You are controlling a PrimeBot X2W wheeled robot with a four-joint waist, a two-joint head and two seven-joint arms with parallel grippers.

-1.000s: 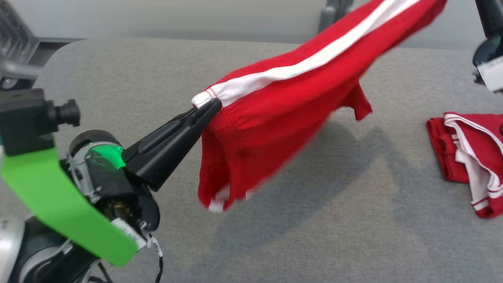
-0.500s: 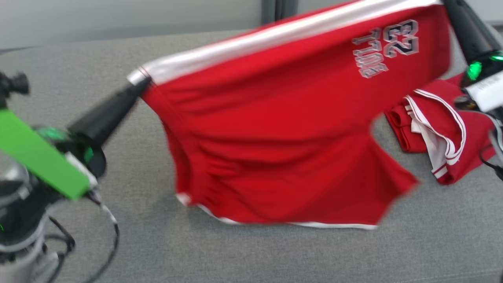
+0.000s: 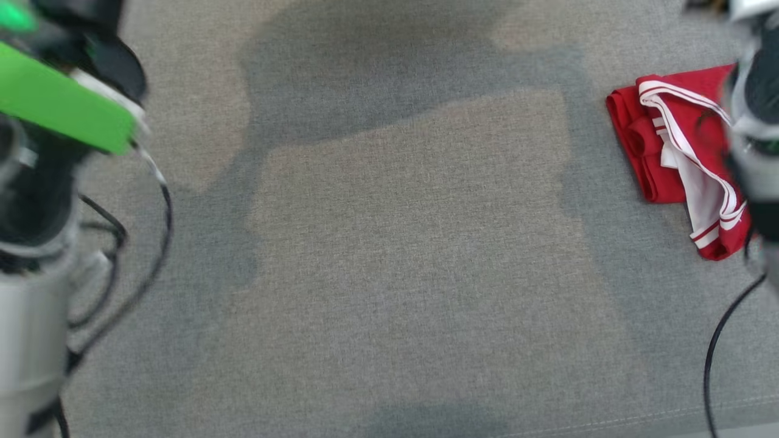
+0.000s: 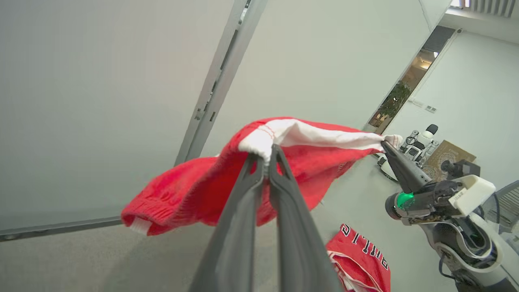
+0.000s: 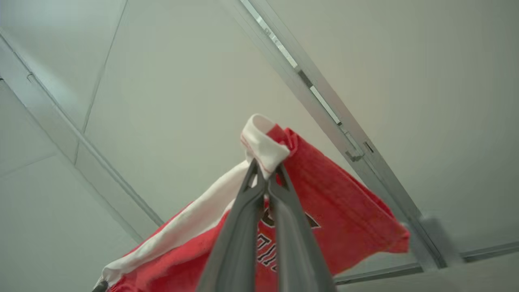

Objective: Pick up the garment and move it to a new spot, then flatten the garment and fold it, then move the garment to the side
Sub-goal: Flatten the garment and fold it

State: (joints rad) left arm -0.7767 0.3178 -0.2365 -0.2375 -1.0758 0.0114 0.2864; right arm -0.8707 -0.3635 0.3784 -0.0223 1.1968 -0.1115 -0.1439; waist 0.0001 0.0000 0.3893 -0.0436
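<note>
In the head view, the left arm (image 3: 58, 100) with its green band fills the upper left, blurred, with dark cables looping below it. The grey bench (image 3: 389, 261) spreads across the middle, and a broad shadow lies over its upper part. At the right a second garment (image 3: 648, 143), red with white trim, lies bunched on the bench. Just beside it, the right arm (image 3: 754, 128) runs down the right edge.

In the left wrist view, the garment (image 4: 190, 192) hangs in the air against a pale wall, its red cloth sagging to the lower left. The left pincer (image 4: 266, 156) is clenched on one corner of its white band at the middle of the frame. The band runs taut to the right, where the right pincer (image 4: 384, 144) grips its other end. Below that, at the bottom edge, the second garment shows white lettering. Another robot stands far back at the right.

In the right wrist view, the white band rises from the lower left to the centre, where the right pincer is clamped tight on its folded-over corner. The red cloth, with dark lettering, drapes to the right of the fingers before a metal wall strip.
</note>
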